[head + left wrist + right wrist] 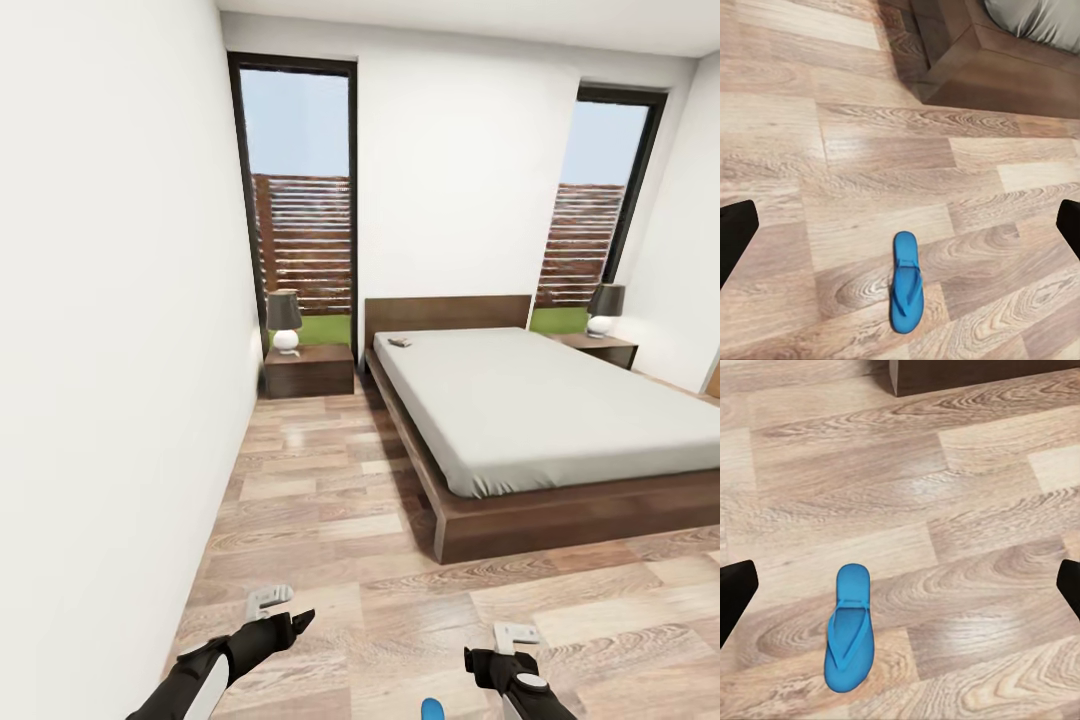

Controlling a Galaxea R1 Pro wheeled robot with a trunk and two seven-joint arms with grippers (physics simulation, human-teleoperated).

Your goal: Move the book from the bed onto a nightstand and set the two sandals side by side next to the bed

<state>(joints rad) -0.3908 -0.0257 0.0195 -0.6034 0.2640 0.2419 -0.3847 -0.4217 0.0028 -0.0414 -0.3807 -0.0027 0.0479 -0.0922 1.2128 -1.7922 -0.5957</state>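
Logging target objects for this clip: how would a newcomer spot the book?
Find the bed between two tall windows. Near its headboard, at the mattress corner closest to the left nightstand, lies the book. It is the lone small flat thing on the plain pale mattress.

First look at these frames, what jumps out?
The big bed with its pale mattress fills the right of the room, a nightstand and lamp to its left by the window. A bright blue sandal lies flat on the plank floor between both open pincers, just before the bed's corner.
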